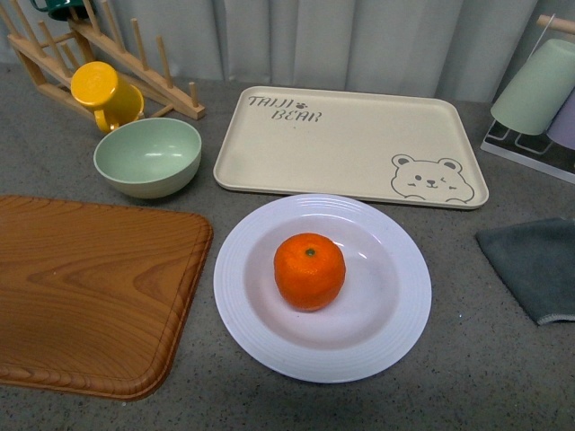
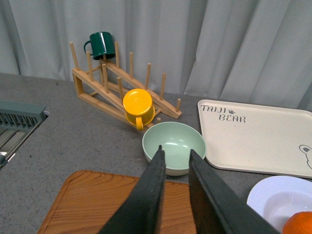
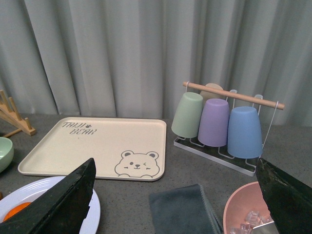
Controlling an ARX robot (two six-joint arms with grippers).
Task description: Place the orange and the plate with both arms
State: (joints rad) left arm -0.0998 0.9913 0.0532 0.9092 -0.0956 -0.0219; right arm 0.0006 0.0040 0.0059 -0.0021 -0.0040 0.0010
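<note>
Left claw [image 2: 176, 151], narrowly parted, points toward pale green bowl [image 2: 170, 137].

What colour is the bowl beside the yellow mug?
The bowl is pale green, clearest in the front view.

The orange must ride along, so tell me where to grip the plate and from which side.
Probably pinch the wide ridged rim of the plate at its right edge, coming from the right: bare table lies there, while the wooden board and bear tray crowd its left and far sides. Keep it level; the orange sits loose.
</note>
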